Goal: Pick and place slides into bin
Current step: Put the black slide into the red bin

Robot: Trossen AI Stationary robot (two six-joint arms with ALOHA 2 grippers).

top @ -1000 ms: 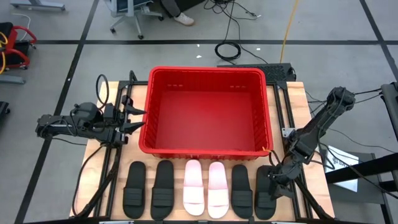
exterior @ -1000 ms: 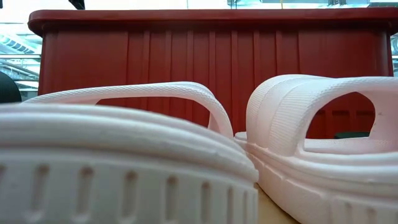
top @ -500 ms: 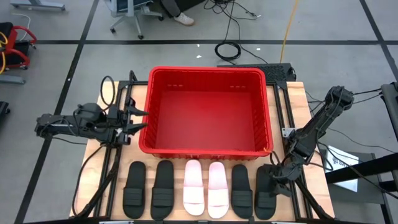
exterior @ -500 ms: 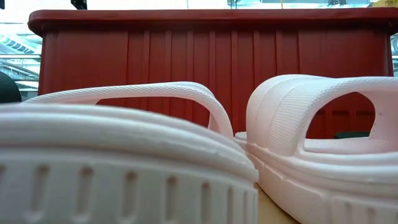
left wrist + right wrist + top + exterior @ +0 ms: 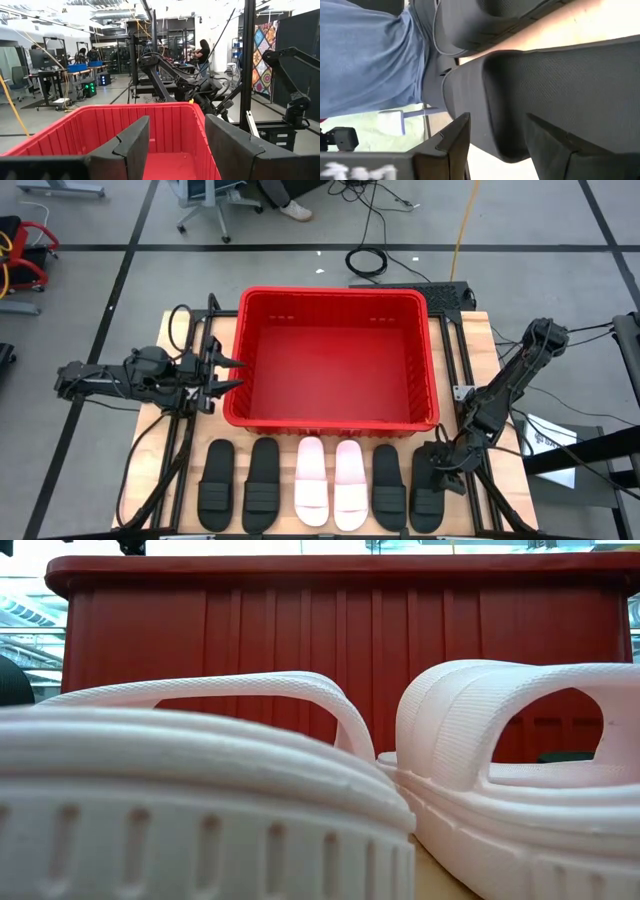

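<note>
Six slides sit in a row on the bench (image 5: pixel 470 330), just off the bin's (image 5: pixel 331 298) near long wall. All of them run long axis square to that wall, side by side and parallel. Going from the bin's left end: two black ones (image 5: pixel 216 486) (image 5: pixel 263 484), the pink pair (image 5: pixel 311 480) (image 5: pixel 351 483) in the middle, then two more black ones (image 5: pixel 388 480) (image 5: pixel 428 495). Toes point away from the bin, heels toward it. In the low view a pink strap arches up right in front of the bin's ribbed wall.

The bin lies long axis parallel to the row, nothing inside it, the whole top free. There's only a thin strip of bare wood between its near wall and the slide ends, and the slides nearly touch each other, so not much room sideways in that row.

Left pincer (image 5: pixel 228 373) hovers at the bin's left wall, fingers spread, nothing in them, aimed across the rim into the bin; its wrist view looks straight over the red floor.

Right pincer (image 5: pixel 437 470) is low over the last black slide, past the bin's right near corner. Fingers apart, and the wrist view shows the black strap between them, but I can't tell whether they touch it.
</note>
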